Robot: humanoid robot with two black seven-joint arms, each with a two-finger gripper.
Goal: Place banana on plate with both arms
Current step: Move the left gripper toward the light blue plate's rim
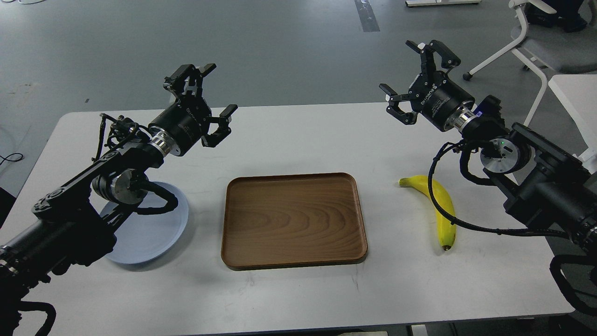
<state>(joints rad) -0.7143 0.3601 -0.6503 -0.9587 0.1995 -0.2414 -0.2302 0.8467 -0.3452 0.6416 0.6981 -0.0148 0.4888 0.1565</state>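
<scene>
- The banana (437,205) lies on the bench (298,289), at 3 o'clock from the wooden tray (294,219).
- The plate (149,233) sits at 9 o'clock from the tray.
- Left end effector (212,95) and right end effector (406,70) both hover released, holding nothing.

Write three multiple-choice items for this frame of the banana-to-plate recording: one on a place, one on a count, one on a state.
1. Where does the banana lie?
A. on the plate
B. in the wooden tray
C. on the table, right of the tray

2. How many things lie in the wooden tray?
A. none
B. one
C. two

3. How are the two grippers?
A. both shut on the banana
B. both open and empty
C. left shut, right open

Answers:
1. C, it rests on the bare table, apart from the tray.
2. A, only bare wood shows inside.
3. B, the left gripper and right gripper have spread fingers above the table, and the plate holds nothing.
</scene>
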